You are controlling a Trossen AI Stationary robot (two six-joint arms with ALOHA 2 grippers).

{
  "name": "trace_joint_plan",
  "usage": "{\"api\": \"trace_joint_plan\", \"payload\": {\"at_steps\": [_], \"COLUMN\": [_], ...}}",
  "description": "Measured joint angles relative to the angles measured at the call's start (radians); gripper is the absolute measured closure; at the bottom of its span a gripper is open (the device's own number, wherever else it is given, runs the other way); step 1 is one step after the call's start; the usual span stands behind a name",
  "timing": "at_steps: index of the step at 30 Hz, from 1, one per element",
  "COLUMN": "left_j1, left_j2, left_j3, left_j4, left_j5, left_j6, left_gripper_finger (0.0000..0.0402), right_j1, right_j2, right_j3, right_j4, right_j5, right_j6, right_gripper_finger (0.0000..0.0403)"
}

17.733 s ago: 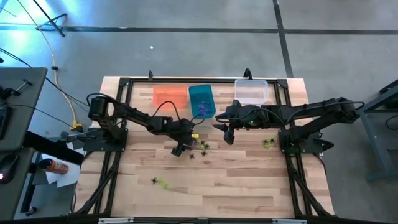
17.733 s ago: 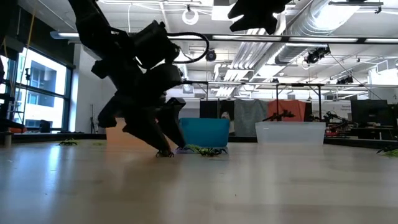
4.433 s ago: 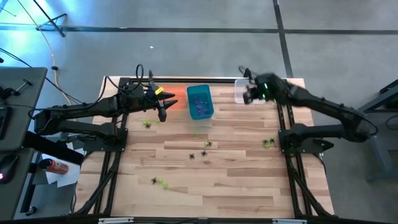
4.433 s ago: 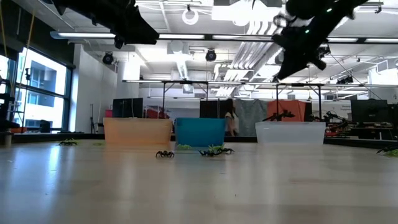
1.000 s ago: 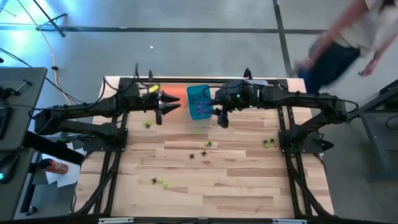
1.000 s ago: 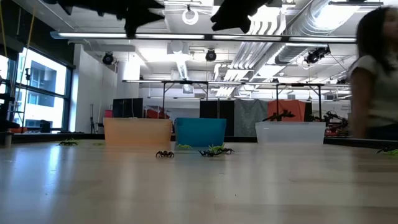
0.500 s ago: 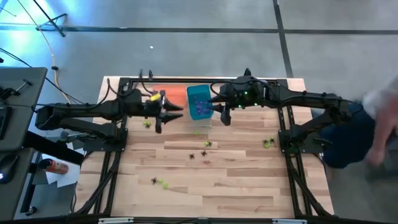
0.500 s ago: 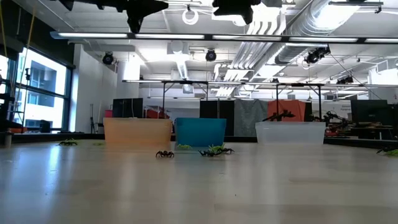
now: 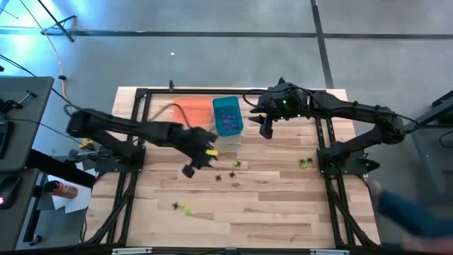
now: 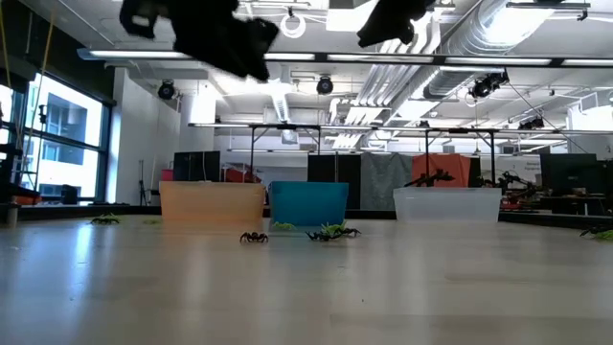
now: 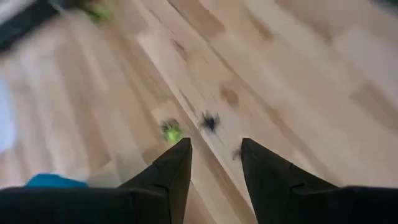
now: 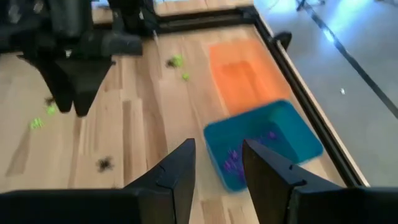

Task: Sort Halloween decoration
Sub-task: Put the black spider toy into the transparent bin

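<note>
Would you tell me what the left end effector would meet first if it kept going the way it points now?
Probably the black spider trinket lying on the wooden table, just ahead of the open left end effector; depth is unclear, and a yellow-green trinket lies beside it.

Open workshop hall with white ceiling ducts (image 10: 498,29) and pendant lamps (image 10: 294,23), tall windows (image 10: 53,134) at 9 o'clock, dark-framed tables (image 10: 287,144) behind, grey concrete floor (image 9: 212,64) crossed by dark seams (a blurred person (image 9: 414,212) at 4 o'clock).
</note>
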Motion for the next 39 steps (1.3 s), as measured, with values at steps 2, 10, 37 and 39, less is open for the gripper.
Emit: {"api": "trace_joint_plan", "payload": {"at_steps": [2, 10, 37, 39], "left_j1": [-0.007, -0.027, -0.047, -0.046], "left_j2": [0.082, 0.323, 0.531, 0.531], "left_j3": [0.029, 0.103, 0.122, 0.122], "left_j4": [-0.010, -0.009, 0.021, 0.018], "left_j5": [-0.001, -0.022, 0.066, 0.069], "left_j6": [0.063, 0.378, 0.453, 0.408], "left_gripper_finger": [0.0275, 0.0275, 0.0294, 0.0323], "right_j1": [-0.008, -0.021, -0.021, -0.021], "right_j2": [-0.003, -0.003, -0.003, -0.003], "right_j3": [0.000, 0.000, 0.000, 0.000], "right_j4": [-0.017, -0.033, -0.076, -0.077], "right_j5": [0.000, 0.001, 0.012, 0.012], "right_j6": [-0.002, 0.024, 0.077, 0.077], "right_gripper_finger": [0.0276, 0.0276, 0.0275, 0.0275]}}
